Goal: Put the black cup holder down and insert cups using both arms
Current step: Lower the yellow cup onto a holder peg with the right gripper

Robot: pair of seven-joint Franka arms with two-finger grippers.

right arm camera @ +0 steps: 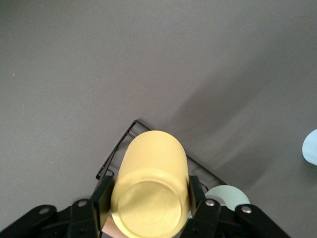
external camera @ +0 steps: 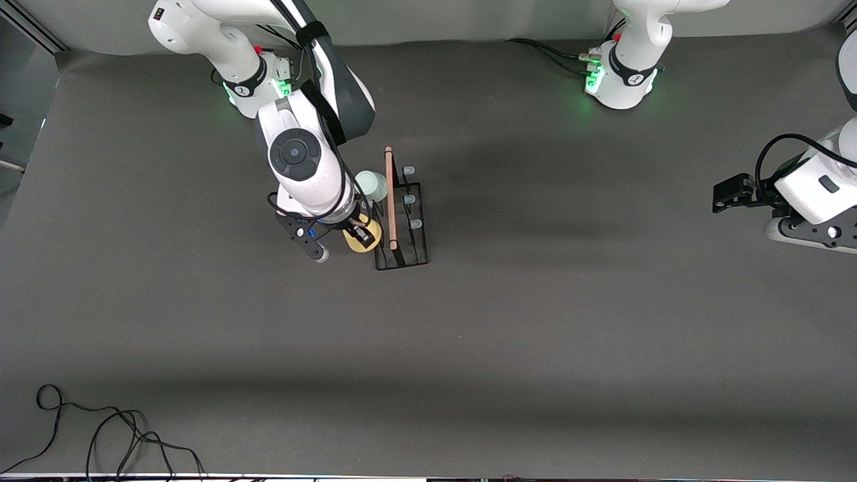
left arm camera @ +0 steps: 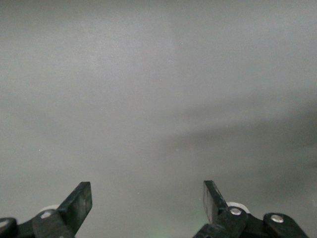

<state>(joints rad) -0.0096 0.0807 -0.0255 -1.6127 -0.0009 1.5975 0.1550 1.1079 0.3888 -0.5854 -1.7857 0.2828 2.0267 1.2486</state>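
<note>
The black cup holder (external camera: 403,231) stands on the grey mat toward the right arm's end, with its wooden rod handle (external camera: 390,199) along the top. A pale mint cup (external camera: 370,185) sits upside down on one prong. My right gripper (external camera: 362,234) is shut on a yellow cup (external camera: 355,242), held at the holder's side nearest the right arm's end. In the right wrist view the yellow cup (right arm camera: 153,153) sits between the fingers (right arm camera: 101,194), over the holder's corner (right arm camera: 119,148), with the mint cup (right arm camera: 225,194) beside it. A light blue cup (right arm camera: 311,147) shows at the edge. My left gripper (external camera: 726,194) waits open and empty (left arm camera: 147,196).
A loose black cable (external camera: 100,428) lies on the mat near the front corner at the right arm's end. The grey mat (external camera: 569,321) runs from the holder to the left arm's end. The three prong caps (external camera: 410,199) on the holder's side toward the left arm are bare.
</note>
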